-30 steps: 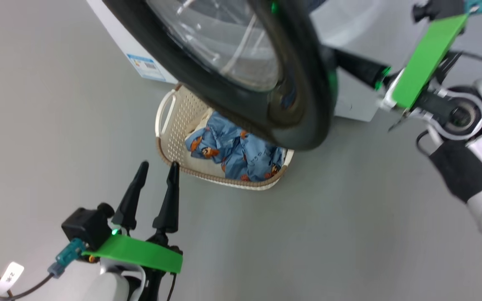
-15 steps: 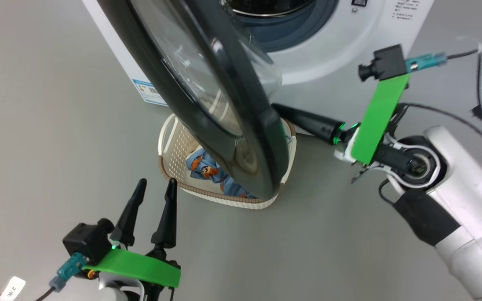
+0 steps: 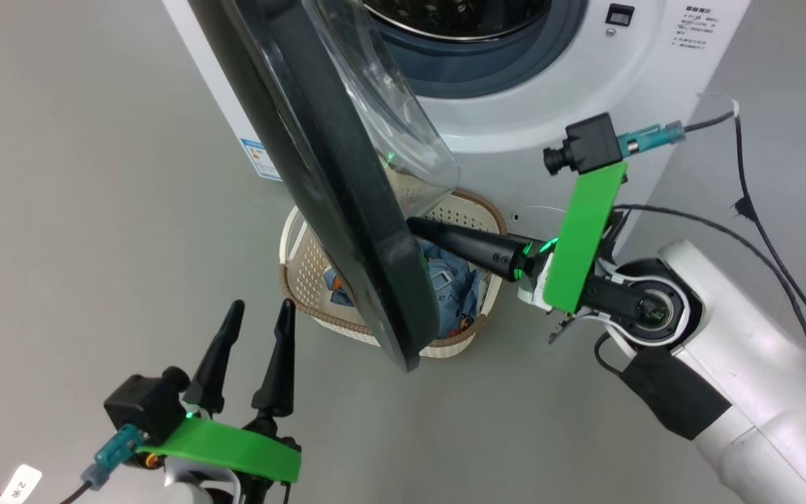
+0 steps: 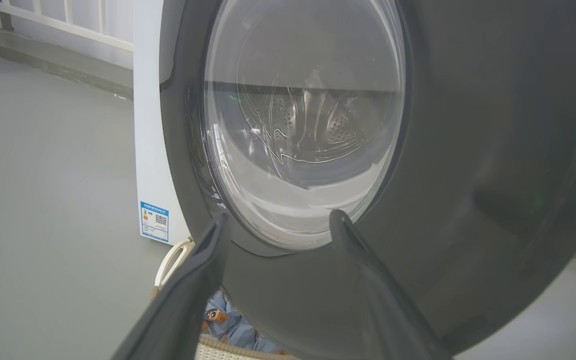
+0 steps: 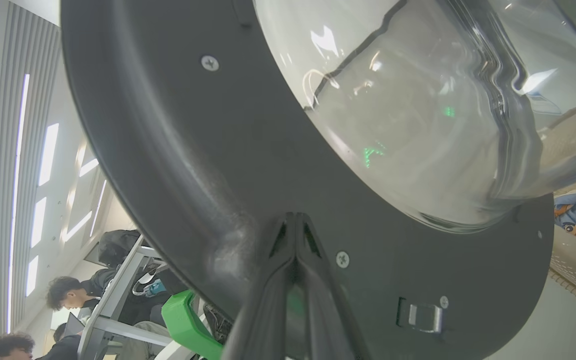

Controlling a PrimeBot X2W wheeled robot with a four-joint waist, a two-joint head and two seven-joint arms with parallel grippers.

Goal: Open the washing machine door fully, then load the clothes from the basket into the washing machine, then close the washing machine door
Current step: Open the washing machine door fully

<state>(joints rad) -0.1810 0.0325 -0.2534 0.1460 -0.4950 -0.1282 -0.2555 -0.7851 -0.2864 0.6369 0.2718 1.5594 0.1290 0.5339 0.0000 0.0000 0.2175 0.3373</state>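
Starting nearest, low on the left: finding the left jaws with fingers point(image 3: 277, 353) standing wide apart, holding nothing. Pointing them at the outside face of the washing machine door point(image 3: 354, 238), apart from it, over the grey floor point(image 3: 95, 210).

Going a little farther: meeting the door edge-on, standing about half open and leaning out over the basket point(image 3: 303, 260). Pressing on its inside with the right jaws, fingers point(image 3: 459, 241) squeezed tight together and gripping nothing. Touching the black ring down low with the tips, near the small metal catch point(image 5: 420, 316).

Doing this step well, opening the door all the way, is probably asking for a slow, even push. Curving along with the door's swing, staying on the black ring and off the glass bowl point(image 5: 418, 110), and watching for a slip on that shiny face. Likely also needing to shift the left jaws aside, as these are waiting on the side the door would swing toward.

Going farther: seeing the basket sitting on the floor under the door, just beside the washing machine point(image 3: 536, 119). Seeing the clothes point(image 3: 455, 280) lying bunched inside the basket, not yet loaded. Looking last into the steel drum point(image 3: 459, 14), wide open at the back.

Counting up: two sets of jaws, one door, one basket, one washing machine, one drum, one blue sticker point(image 3: 261, 157). Counting the clothes as one heap, being too bunched to tell the pieces apart.
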